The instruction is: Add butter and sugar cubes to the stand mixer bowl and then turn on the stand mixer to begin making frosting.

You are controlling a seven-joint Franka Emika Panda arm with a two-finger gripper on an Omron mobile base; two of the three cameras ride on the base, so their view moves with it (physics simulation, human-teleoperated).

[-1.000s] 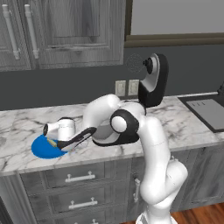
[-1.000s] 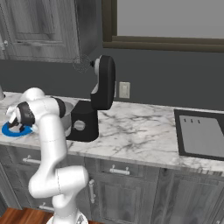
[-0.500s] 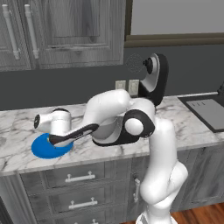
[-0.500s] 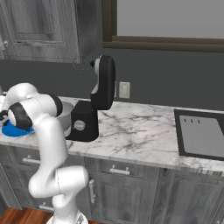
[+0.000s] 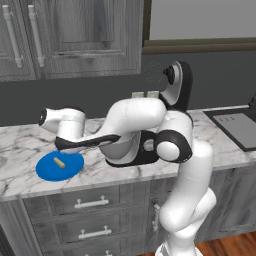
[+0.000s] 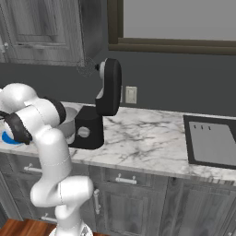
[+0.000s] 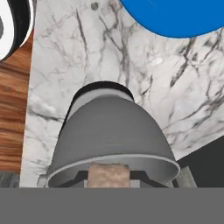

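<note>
One sugar cube (image 7: 108,175) pinched tight in gripper (image 7: 108,181), still left of stand mixer bowl (image 7: 111,135). Best to centre over bowl before release. Butter (image 5: 60,162) farther off on blue plate (image 5: 47,170).

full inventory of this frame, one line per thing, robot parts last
butter: 1, pale yellow, lying on the blue plate
sugar cube: 1, tan-pink, between the pincer tips, still left of the bowl
blue plate: 1, blue, left end of the counter
stand mixer bowl: 1, grey metal, on the mixer's base
stand mixer: 1, black, head tilted up, mid-counter
counter: 1, white-grey marble
sink: 1, grey, right end of the counter
wall outlets: 2, pale, on the dark wall behind the mixer
cabinets: grey wood, above and below the counter
arm: 1, white with dark joints
pincer: 1, shut on the sugar cube
</note>
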